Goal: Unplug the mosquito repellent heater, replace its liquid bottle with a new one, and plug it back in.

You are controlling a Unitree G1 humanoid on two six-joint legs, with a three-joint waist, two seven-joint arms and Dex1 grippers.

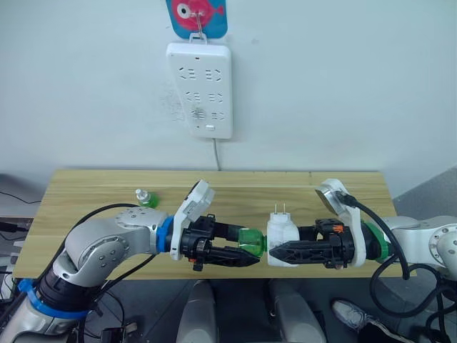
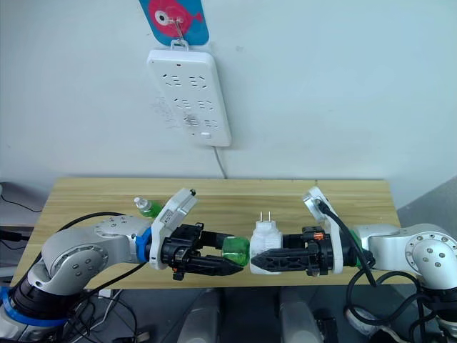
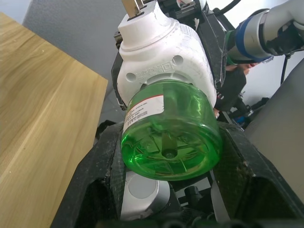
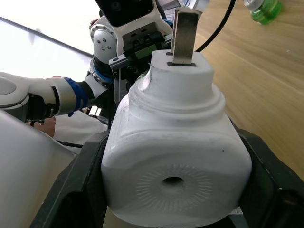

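The white mosquito repellent heater (image 1: 283,233) is held above the table's front edge, prongs pointing up. My right gripper (image 1: 280,244) is shut on its body from the right. Its liquid bottle (image 1: 251,241), translucent green, sits with its neck in the heater's base (image 3: 161,52) and points left. My left gripper (image 1: 249,246) is shut on this bottle (image 3: 171,137), one finger on each side. The new one (image 1: 146,198), a green bottle with a whitish cap, stands upright on the table at the left, behind my left arm.
The wooden table (image 1: 86,196) runs along a white wall. A long white power strip (image 1: 201,89) hangs on that wall above the table's middle, with its cord dropping behind the tabletop. Cables hang below both arms.
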